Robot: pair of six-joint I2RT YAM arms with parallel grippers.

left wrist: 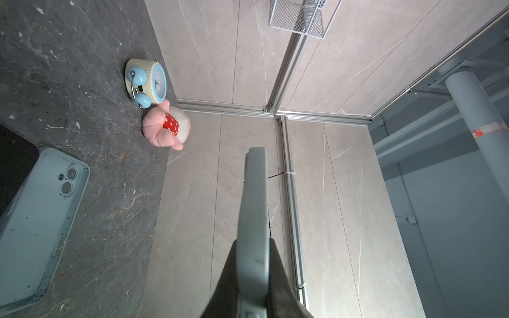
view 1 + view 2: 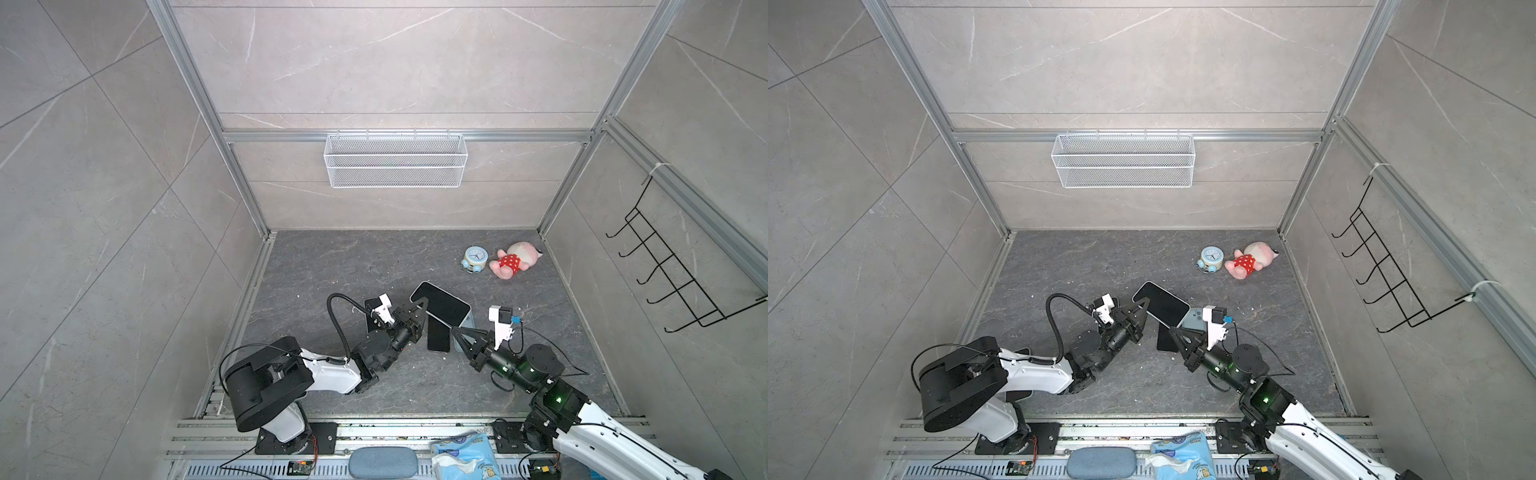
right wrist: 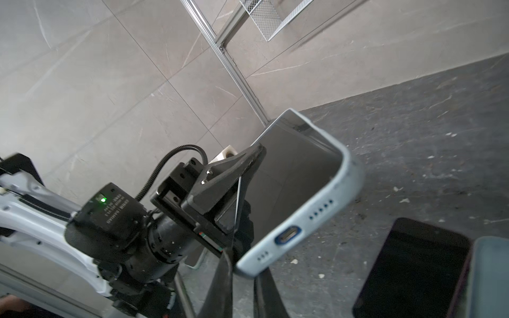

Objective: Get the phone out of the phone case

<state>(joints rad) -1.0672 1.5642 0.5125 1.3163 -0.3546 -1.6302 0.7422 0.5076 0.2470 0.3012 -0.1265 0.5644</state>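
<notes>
A phone (image 2: 440, 305) with a dark screen sits in a pale blue phone case (image 3: 316, 212) and is held tilted above the table. My left gripper (image 2: 423, 306) is shut on one long side of it; in the left wrist view only the case's grey-blue edge (image 1: 254, 206) shows between the fingers. My right gripper (image 3: 245, 265) is shut on the case's bottom corner beside the charging port. In both top views the right gripper (image 2: 1171, 329) meets the phone's near end from the right.
On the table under the held one lie a second dark phone (image 2: 438, 340) and an empty pale blue case (image 1: 35, 220). Further back right are a blue alarm clock (image 2: 474, 258) and a pink plush (image 2: 515, 259). A wire basket (image 2: 395, 160) hangs on the back wall.
</notes>
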